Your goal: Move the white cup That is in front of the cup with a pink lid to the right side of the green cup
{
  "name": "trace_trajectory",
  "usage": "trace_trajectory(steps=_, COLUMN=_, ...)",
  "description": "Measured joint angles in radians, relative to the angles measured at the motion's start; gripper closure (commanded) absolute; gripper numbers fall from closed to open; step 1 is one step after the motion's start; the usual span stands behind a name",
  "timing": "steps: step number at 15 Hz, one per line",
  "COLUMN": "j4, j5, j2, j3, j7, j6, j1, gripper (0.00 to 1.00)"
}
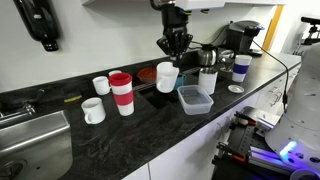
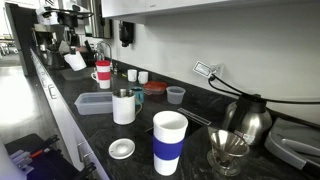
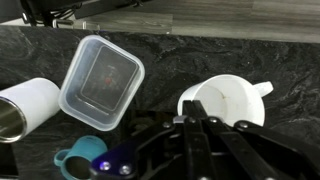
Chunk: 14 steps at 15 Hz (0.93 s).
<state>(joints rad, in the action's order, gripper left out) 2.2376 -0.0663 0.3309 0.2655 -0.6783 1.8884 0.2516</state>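
Observation:
My gripper is shut on the rim of the white cup and holds it tilted well above the dark counter, right of the cup with a pink lid. In the wrist view the fingers clamp the near rim of the white cup, whose handle points right. The green cup lies at the lower left of that view. In an exterior view the green cup stands behind a white and metal mug. The gripper and the cup with a pink lid show far back.
A clear rectangular container lies open next to the held cup. Three other white mugs stand by the tumbler, with a sink beyond. A white cup with a dark blue band, a red plate and a kettle are also on the counter.

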Motion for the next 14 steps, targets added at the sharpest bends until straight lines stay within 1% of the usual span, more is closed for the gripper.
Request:
trace_trajectory(steps=3, j4=0.037, j5=-0.001, j2=0.087, j3=0.0, j7=-0.045, j6=-0.027, j1=-0.02, gripper=0.99)
trace_trajectory(steps=12, j4=0.047, j5=-0.001, j2=0.085, j3=0.003, j7=-0.055, j6=-0.026, j1=-0.021, gripper=1.0)
trace_trajectory(steps=14, j4=0.049, j5=-0.02, j2=0.085, j3=0.0, j7=-0.058, j6=-0.026, j1=-0.029, gripper=1.0)
